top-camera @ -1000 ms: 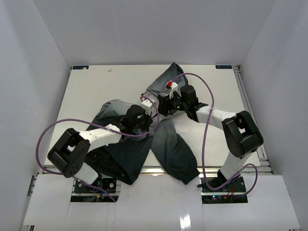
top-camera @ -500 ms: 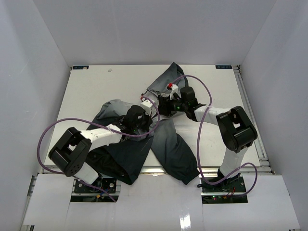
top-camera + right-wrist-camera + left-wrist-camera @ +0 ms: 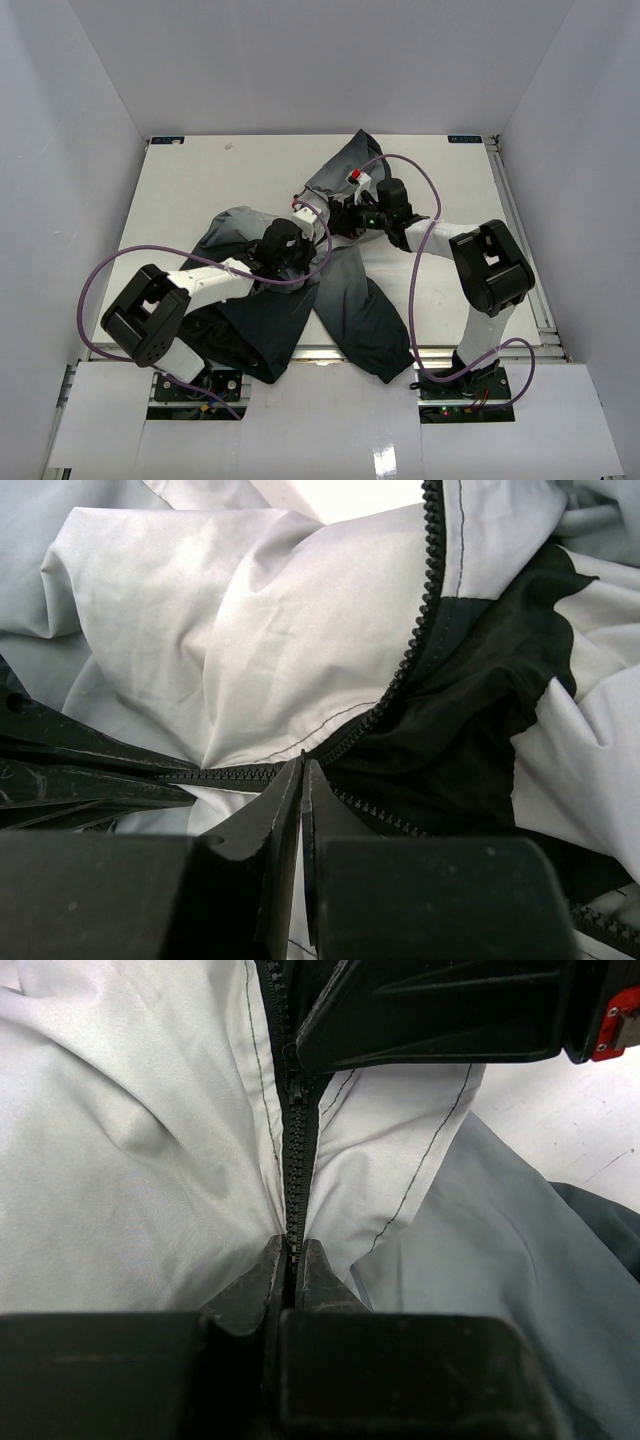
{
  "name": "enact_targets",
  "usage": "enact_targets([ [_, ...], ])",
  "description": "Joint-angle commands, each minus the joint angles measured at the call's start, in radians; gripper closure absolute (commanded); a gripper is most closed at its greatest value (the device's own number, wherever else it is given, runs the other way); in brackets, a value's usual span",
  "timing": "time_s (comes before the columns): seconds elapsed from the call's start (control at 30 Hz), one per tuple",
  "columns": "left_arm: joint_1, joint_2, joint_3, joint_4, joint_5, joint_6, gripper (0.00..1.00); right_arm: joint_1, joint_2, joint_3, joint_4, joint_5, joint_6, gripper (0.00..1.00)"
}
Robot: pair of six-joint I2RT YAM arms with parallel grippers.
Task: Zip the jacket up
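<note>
right pincer (image 3: 302, 767) just went from part-open to fully pinched. its arm barely shifted in the top view, elbow tucked in a touch. left pincer (image 3: 289, 1257) unchanged, clamped narrow throughout.

state now: left pincer holds the zipper (image 3: 297, 1160) on its closed run, grey fabric bunched either side of its tips. the closed run goes straight out ahead of the left tips and disappears under the right pincer, just ahead.

from the right wrist, the right tips meet exactly at the fork where the closed run ends. closed teeth go off left of its tips toward the left pincer. open teeth (image 3: 425, 580) curve away up and right, and the second track runs off low right over black lining. the slider/pull is hidden between the fingers, so i can't confirm they have the tab, only that they're shut on the zipper at the fork.

jacket (image 3: 345, 300) lies crumpled on the table (image 3: 200, 190) under and around both pincers, with one flap beyond the right pincer.

read: grasp step still under way, pull not started, and a long stretch of open teeth is left ahead of the right tips. left is the anchor. next is to finish the grasp, then drag the right pincer away from the left along the open teeth. risk: if it only pinched tape or fabric, the fork won't travel and the cloth just bunches.
</note>
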Motion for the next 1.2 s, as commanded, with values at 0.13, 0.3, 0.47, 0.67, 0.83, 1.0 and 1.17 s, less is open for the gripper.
enact_targets([
  [0.13, -0.007, -0.021, -0.015, -0.019, -0.010, -0.006, 1.00, -0.002, 0.005, 0.018, 0.067, -0.067, 0.009, 0.91],
  [0.3, -0.007, -0.028, -0.021, -0.020, -0.010, -0.006, 1.00, -0.002, 0.037, 0.043, 0.051, -0.079, 0.003, 0.75],
  [0.47, -0.007, -0.021, -0.017, -0.019, -0.008, -0.009, 1.00, -0.001, 0.039, 0.045, 0.050, -0.081, -0.003, 0.71],
  [0.67, -0.007, -0.016, -0.015, -0.019, -0.011, -0.006, 1.00, -0.002, 0.061, 0.069, 0.047, -0.074, -0.004, 0.71],
  [0.83, -0.007, -0.017, -0.015, -0.020, -0.014, -0.007, 1.00, -0.002, 0.078, 0.086, 0.043, -0.077, -0.006, 0.71],
  [1.0, -0.007, -0.016, -0.013, -0.020, -0.014, -0.006, 1.00, -0.002, 0.081, 0.092, 0.031, -0.074, -0.013, 0.72],
  [1.17, -0.006, -0.017, -0.012, -0.022, -0.016, -0.008, 1.00, -0.002, 0.069, 0.073, 0.012, -0.075, -0.034, 0.71],
])
